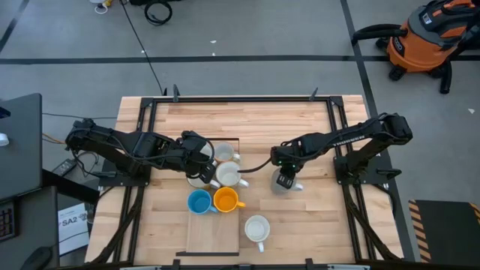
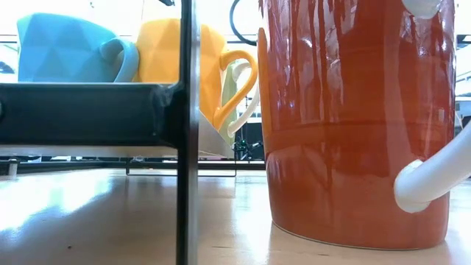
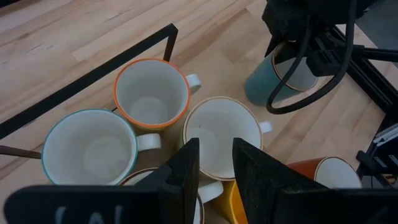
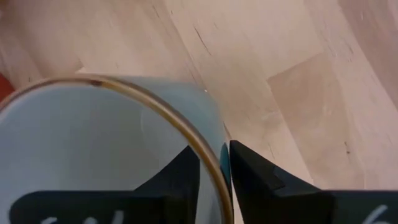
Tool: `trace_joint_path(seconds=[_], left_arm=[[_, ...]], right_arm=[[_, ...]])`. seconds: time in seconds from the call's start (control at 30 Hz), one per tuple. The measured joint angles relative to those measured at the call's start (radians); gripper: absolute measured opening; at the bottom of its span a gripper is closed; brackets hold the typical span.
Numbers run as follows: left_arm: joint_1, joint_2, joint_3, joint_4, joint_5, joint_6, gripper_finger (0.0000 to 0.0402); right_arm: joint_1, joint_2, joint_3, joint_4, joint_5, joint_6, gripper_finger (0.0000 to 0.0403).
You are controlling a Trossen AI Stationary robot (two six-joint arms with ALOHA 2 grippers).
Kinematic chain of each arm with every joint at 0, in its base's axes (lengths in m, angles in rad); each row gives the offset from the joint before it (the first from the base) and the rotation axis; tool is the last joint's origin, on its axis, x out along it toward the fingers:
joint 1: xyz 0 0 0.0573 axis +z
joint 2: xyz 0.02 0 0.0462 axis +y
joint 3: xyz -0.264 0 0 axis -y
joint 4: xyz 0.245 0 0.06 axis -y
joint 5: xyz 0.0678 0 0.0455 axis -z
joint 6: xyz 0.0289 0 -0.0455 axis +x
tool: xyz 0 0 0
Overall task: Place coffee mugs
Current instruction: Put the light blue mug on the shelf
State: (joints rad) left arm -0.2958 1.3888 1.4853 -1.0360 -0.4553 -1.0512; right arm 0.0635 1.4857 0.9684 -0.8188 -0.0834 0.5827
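Upright mugs cluster mid-table: blue mug (image 1: 199, 201), orange mug (image 1: 226, 199), red mug (image 1: 256, 229) apart.

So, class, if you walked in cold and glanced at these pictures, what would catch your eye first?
Probably the cluster of mugs mid-table: a bright blue mug beside an orange mug, with the left gripper just behind them over white mugs. To their right, the right gripper straddles the rim of a greyish mug, and a lone red mug stands nearer the front edge.

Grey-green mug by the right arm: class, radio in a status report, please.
Right gripper astride the grey-green mug's rim, one finger inside, one outside. Left gripper over the clustered mugs, clear of their rims. Nothing blocking.
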Motion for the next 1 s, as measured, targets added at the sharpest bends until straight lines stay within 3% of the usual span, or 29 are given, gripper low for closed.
trace_joint_path(seconds=[0.3,1.0], left_arm=[[0.0,0.0,0.0,0.0,0.0,0.0,0.0102],[0.0,0.0,0.0,0.0,0.0,-0.001,0.0102]], right_arm=[[0.0,0.0,0.0,0.021,-0.006,0.015,0.014],[0.0,0.0,0.0,0.312,-0.049,0.051,0.013]])
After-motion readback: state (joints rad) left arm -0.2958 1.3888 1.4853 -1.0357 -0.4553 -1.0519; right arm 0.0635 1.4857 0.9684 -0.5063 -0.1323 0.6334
